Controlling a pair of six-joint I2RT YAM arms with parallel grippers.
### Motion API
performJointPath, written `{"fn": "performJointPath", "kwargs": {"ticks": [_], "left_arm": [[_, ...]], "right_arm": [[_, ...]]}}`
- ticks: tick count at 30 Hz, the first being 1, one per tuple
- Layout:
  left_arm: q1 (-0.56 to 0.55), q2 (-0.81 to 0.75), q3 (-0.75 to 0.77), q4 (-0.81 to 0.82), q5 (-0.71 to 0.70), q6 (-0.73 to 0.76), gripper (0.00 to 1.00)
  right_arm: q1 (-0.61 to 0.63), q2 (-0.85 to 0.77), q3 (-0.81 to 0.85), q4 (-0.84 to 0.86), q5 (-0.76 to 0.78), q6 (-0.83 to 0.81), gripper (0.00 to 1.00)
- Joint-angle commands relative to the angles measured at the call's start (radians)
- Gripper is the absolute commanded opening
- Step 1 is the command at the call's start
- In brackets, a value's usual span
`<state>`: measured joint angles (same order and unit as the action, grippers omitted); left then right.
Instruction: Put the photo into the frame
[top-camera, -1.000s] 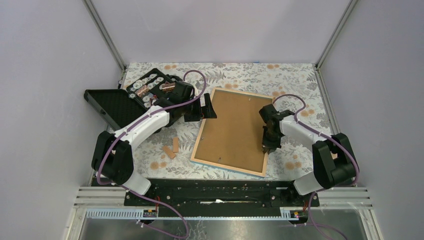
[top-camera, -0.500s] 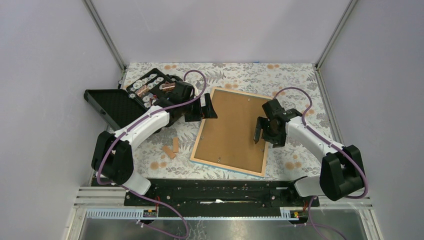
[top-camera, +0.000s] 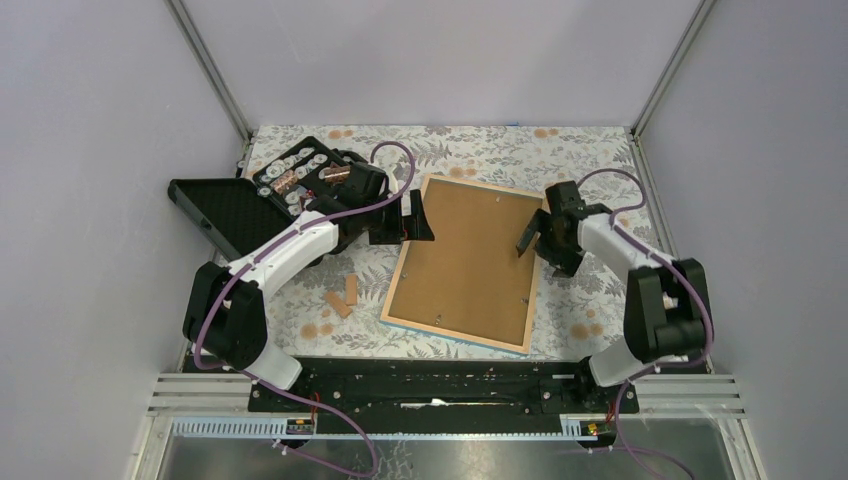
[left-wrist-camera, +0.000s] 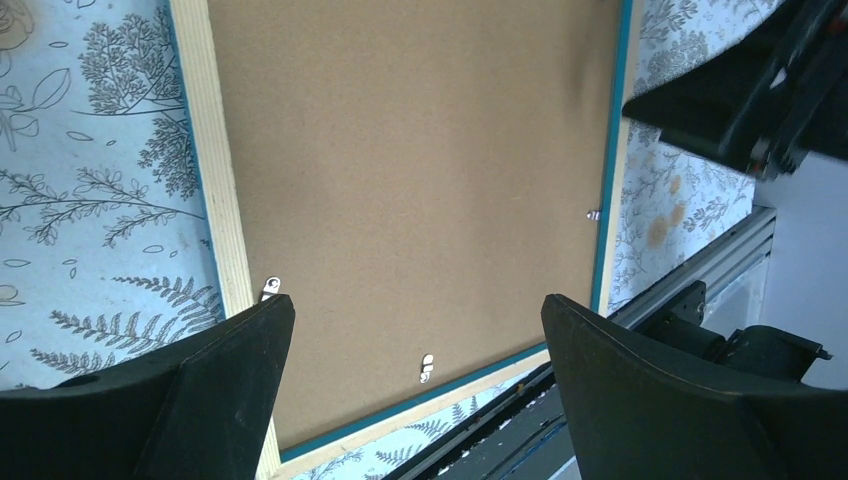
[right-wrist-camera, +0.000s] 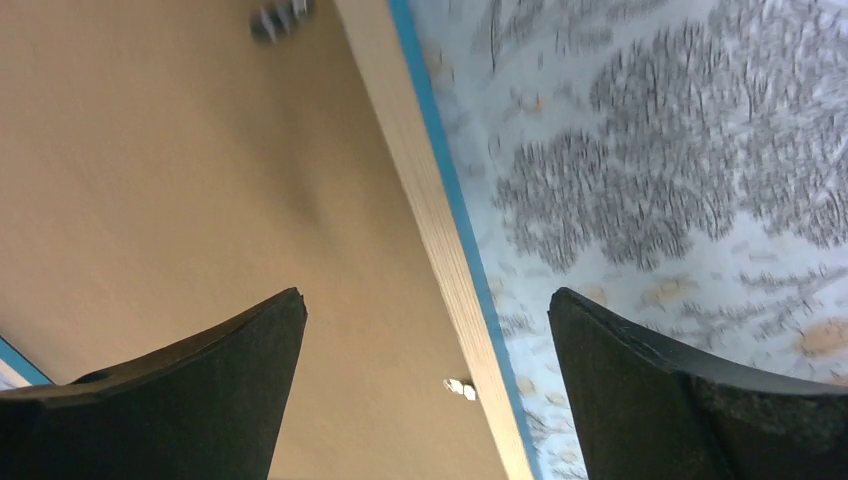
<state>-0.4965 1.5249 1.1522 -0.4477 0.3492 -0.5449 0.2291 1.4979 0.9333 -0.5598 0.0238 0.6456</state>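
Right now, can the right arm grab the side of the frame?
Probably yes. The right tool hangs open straight over the right rim of the frame, straddling it, and nothing sits between them. The frame lies flat, so pinching it may be tricky.

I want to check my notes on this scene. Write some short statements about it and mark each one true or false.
1. The frame lies back side up, with the brown backing board showing. True.
2. The right gripper is shut on the frame's rim. False: it is open over the right rim and holds nothing.
3. The black case is closed. False: its lid is open and small parts show.
4. The left gripper is open. True.
5. Two small brown pieces lie on the table, left of the frame. True.
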Motion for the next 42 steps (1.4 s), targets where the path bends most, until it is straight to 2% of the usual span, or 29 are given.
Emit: {"fn": "performJointPath", "kwargs": {"ticks": [1,2,3,11,16,26,29,35,42], "left_arm": [[0.007,-0.012,0.043,0.000,-0.033,0.035,0.99],[0.007,-0.018,0.041,0.001,-0.039,0.035,0.99],[0.007,-0.022,0.040,0.000,-0.045,0.036,0.99],[0.006,-0.046,0.042,-0.002,-0.053,0.042,0.99],[0.006,-0.067,0.039,0.010,-0.007,0.032,0.99],[0.007,-0.075,0.032,0.022,0.022,0.023,0.99],[0.007,-0.076,0.033,0.020,0.021,0.020,0.99],[0.007,-0.077,0.032,0.021,0.012,0.025,0.99],[0.012,-0.080,0.033,0.022,0.025,0.022,0.99]], "right_arm": [[-0.047,0.158,0.188,-0.038,-0.005,0.140,0.97],[-0.046,0.195,0.231,-0.058,-0.005,0.149,0.90],[-0.046,0.223,0.264,-0.065,-0.005,0.161,0.87],[-0.074,0.325,0.332,-0.049,0.071,0.261,0.84],[-0.076,0.370,0.366,-0.052,0.068,0.248,0.76],[-0.076,0.378,0.412,-0.097,0.161,0.103,0.85],[-0.076,0.422,0.419,-0.070,0.112,0.091,0.85],[-0.077,0.490,0.434,-0.065,0.126,0.086,0.82],[-0.076,0.470,0.396,-0.061,0.127,0.074,0.72]]}}
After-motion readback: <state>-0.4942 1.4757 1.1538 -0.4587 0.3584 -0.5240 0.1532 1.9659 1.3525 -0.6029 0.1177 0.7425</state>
